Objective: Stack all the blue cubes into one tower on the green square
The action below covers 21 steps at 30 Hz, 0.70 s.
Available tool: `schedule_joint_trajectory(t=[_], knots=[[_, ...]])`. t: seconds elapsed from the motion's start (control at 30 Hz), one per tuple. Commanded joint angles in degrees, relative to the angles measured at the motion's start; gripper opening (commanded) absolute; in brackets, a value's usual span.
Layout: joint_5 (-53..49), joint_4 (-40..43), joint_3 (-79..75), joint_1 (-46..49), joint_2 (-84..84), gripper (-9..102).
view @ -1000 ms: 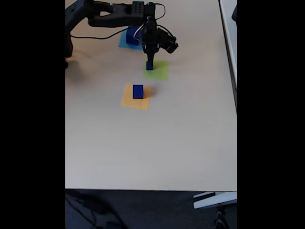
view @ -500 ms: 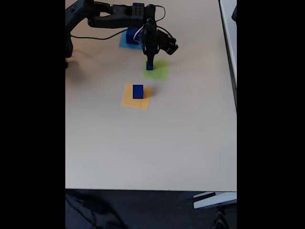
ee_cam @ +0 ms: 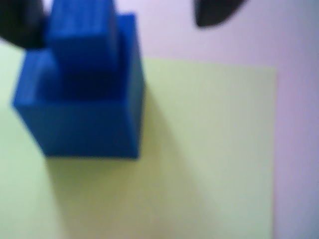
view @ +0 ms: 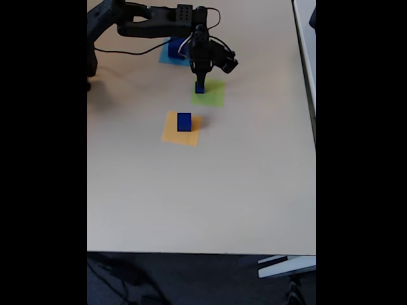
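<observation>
Wrist view is soft-focus throughout. Small dark-blue cube [ee_cam: 82, 37] atop the larger dark-blue cube [ee_cam: 82, 122] is cut off by the top edge; the flat light-green paper square [ee_cam: 209, 159] under the larger cube runs off the left and bottom edges. Dark finger tips [ee_cam: 215, 12] are blurred, mostly out of frame. In the fixed view, black gripper [view: 200, 81] covers that stack's top; jaw gap too small to tell. Another dark-blue cube [view: 175, 46] beyond the green square is partly behind the arm.

All-black arm, thin trailing cable

Matte black arm [view: 152, 22] throughout, blocky segments, small holes dotting one link. Thin black cable [view: 127, 49] trailing across the worktop; pale wires near the wrist. Slim dark hand [view: 200, 81], tips blurred black in the wrist view.
</observation>
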Motion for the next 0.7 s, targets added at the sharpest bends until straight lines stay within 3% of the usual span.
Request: schedule_joint_trajectory(t=[0.0,0.67], knots=[[0.8,-0.5,0.0,0.6,1.4,12],[-0.4,-0.7,0.1,0.9,2.3,14]])
